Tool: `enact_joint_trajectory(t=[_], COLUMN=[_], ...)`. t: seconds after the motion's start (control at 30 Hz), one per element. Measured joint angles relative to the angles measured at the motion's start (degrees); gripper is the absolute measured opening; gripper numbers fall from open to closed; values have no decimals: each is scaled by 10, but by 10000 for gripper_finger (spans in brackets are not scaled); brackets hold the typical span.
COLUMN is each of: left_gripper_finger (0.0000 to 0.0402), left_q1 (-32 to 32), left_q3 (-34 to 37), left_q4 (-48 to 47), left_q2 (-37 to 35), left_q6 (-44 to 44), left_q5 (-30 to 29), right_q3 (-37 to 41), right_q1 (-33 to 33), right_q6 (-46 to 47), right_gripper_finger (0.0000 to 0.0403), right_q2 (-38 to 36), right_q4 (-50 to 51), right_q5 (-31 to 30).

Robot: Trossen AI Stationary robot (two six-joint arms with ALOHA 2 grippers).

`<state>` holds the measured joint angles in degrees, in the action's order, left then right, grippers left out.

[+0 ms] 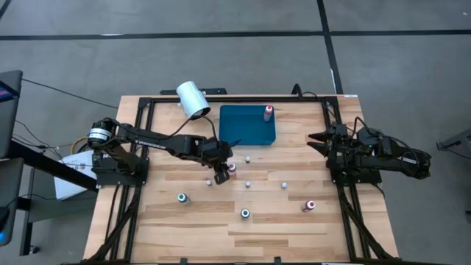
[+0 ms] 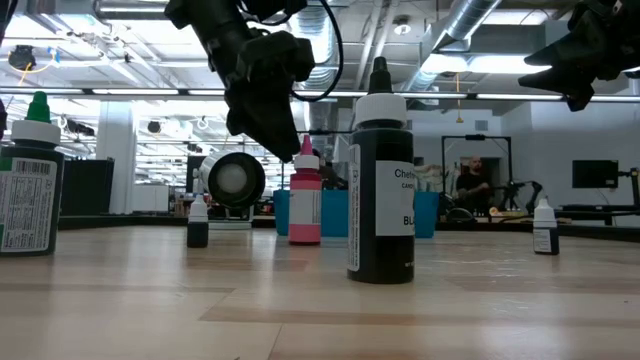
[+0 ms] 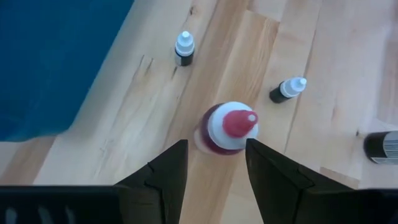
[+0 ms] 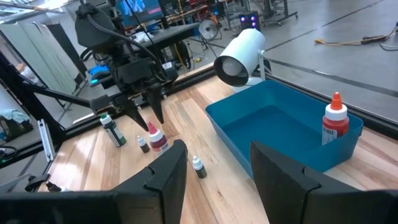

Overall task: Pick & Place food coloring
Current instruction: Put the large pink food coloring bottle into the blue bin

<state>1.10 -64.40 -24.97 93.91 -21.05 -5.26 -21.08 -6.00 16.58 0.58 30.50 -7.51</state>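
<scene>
Three red-topped food coloring bottles show in the high view. One stands in the blue tray [image 1: 246, 125] at its far right corner [image 1: 268, 112], one stands mid-table [image 1: 232, 168], and one is nearer the right [image 1: 309, 206]. One green-topped and one black-topped bottle stand toward the near edge. My left gripper [image 3: 216, 155] is open just above the mid-table red-topped bottle [image 3: 227, 127]. A finger stands on either side of its cap, apart from it. In the low view the left gripper [image 2: 285, 140] hangs beside that bottle's tip [image 2: 305, 150]. My right gripper [image 4: 217, 162] is open and waits at the right edge [image 1: 315, 138].
A white cylinder [image 1: 193, 99] lies on its side left of the tray. Several tiny white-capped dark bottles [image 3: 184, 48] [image 3: 288, 89] stand around the left gripper. A larger black bottle [image 2: 380, 190] stands close to the low camera. Black frame rails run along both table sides.
</scene>
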Motion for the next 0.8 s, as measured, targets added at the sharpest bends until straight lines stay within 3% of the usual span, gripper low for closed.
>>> enact_joint_trajectory(t=[0.33, 0.8], left_gripper_finger=[155, 215], left_q1=[1, 2], left_q3=[0, 0], left_q4=[0, 15], left_q2=[0, 0], left_q6=[-22, -15], left_q5=[16, 16], right_q3=[0, 0], right_q1=[0, 0], right_q6=[0, 0], right_gripper_finger=[164, 163], right_q2=[0, 0], right_q4=[0, 1], right_q5=[0, -1])
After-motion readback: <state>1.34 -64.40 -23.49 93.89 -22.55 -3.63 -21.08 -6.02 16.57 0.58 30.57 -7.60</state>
